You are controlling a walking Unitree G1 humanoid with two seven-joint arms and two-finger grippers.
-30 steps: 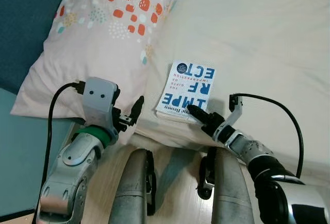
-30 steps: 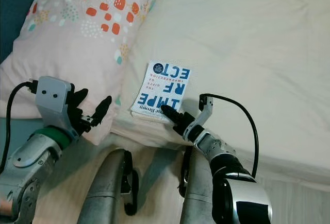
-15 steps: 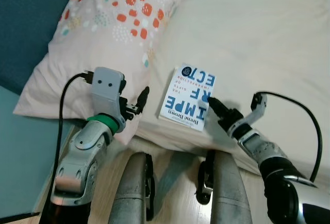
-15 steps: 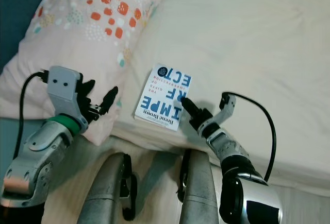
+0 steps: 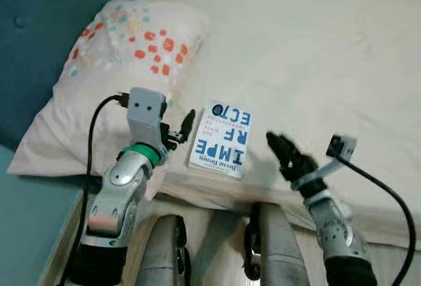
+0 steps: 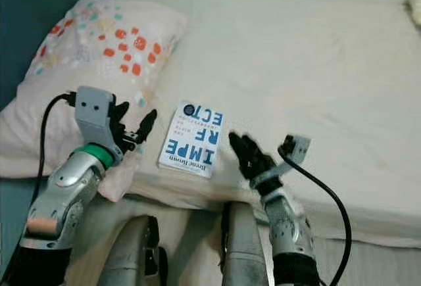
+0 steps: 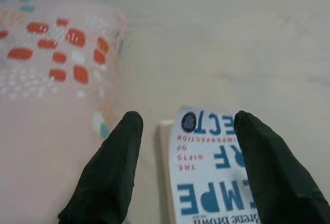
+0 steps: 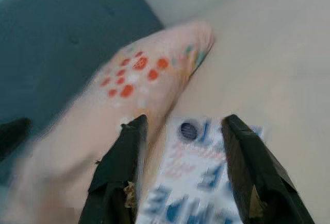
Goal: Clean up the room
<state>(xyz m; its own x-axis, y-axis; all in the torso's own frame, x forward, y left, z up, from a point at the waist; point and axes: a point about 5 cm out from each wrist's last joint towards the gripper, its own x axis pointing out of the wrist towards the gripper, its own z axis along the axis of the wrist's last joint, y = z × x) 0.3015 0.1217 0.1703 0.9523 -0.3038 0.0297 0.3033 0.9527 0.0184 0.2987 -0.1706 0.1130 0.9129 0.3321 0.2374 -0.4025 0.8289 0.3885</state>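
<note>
Robot legs (image 5: 273, 246) nearest, at the bed (image 5: 342, 62) edge, floor (image 5: 217, 233) between them. Right gripper (image 5: 281, 151) hangs just right of the book (image 5: 220, 137), fingers spread, grasping nothing, clear of the cover. A second ago its tips sat on the book's near right corner; half a second ago they were by its right edge; now they are off to the side and raised. Right wrist view is blurred: both fingers (image 8: 121, 172) frame the book with the pillow (image 8: 144, 80) beyond.

Left gripper (image 5: 179, 128) sits just left of the book, over the pillow's near edge, fingers released, holding nothing. One tip reaches toward the book's far left corner; it is not touching the book. In the left wrist view the book's left part lies between the two fingers (image 7: 111, 170), pillow (image 7: 46, 69) to the book's left. It was further back from the book a second ago.

Book lies flat on the bed near its front edge, just right of the pillow (image 5: 112, 69), white cover with blue letters, upside down to the camera. Its place against the pillow matches the earlier frames. Camera now shows more bed beyond the book. Blue headboard (image 5: 46, 29) is left of the pillow.
</note>
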